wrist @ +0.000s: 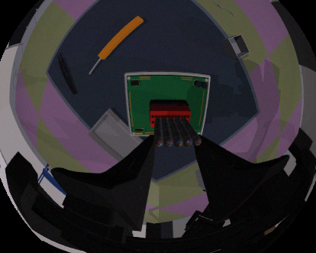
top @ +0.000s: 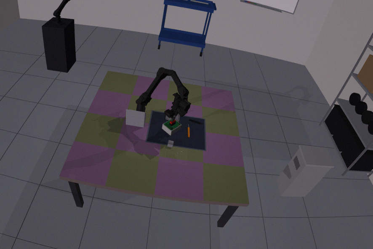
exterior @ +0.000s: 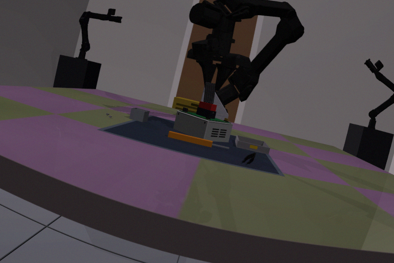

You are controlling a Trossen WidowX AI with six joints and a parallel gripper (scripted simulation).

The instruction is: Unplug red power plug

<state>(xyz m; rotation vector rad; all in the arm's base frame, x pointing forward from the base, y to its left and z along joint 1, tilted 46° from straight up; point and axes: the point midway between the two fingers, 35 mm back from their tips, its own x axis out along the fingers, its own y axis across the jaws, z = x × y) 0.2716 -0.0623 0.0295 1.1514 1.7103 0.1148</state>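
Black and bent high, the arm points its claw down — just above the red plug, beside the tray.

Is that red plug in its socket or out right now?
In, at least partly: the red plug sits on the black socket, no gap visible.
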